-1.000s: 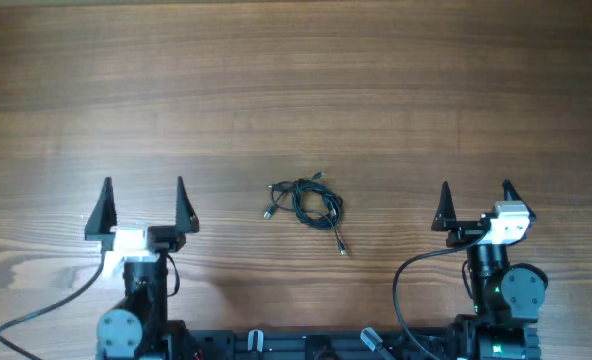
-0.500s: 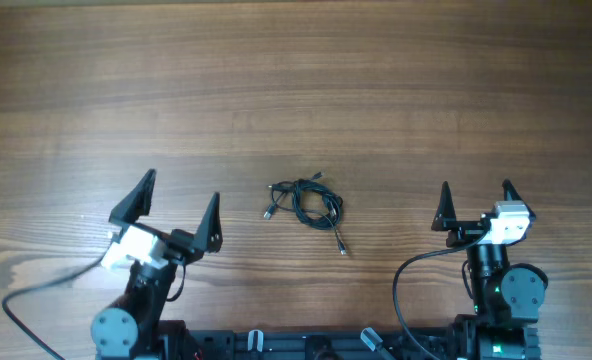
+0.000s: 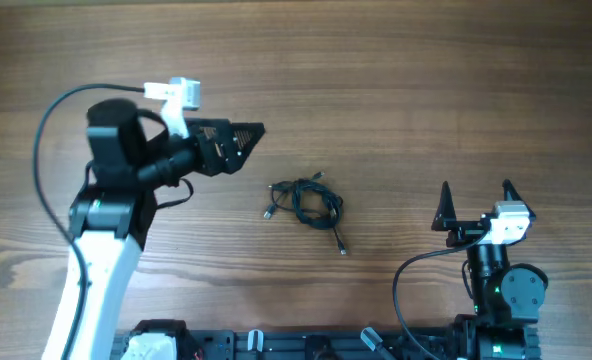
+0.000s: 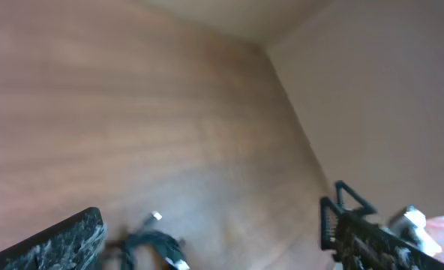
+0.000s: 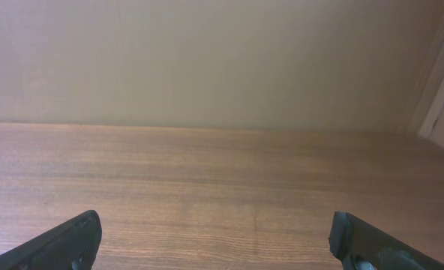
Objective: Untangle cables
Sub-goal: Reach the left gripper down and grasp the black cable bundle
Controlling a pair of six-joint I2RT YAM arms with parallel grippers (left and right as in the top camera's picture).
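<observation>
The cables (image 3: 306,203) are a small loopy knot of thin black cords with silvery plug ends, lying on the wooden table at mid-centre; one strand trails toward the front right. They show blurred at the bottom of the left wrist view (image 4: 158,244). My left gripper (image 3: 248,135) is raised, points right, and hovers to the upper left of the knot, open and empty. Both its fingers show in the left wrist view. My right gripper (image 3: 476,195) is open and empty, well right of the knot; its fingers frame bare table (image 5: 214,236).
The wooden table (image 3: 376,80) spreads wide behind and beside the knot. The right arm's base (image 3: 501,290) and its thick black cable (image 3: 406,275) sit at the front right. The right arm shows in the left wrist view (image 4: 364,240).
My left arm has lifted off its rest and swung up and to the right, its gripper now pointing toward the knot. The right arm and the cables have not moved.
</observation>
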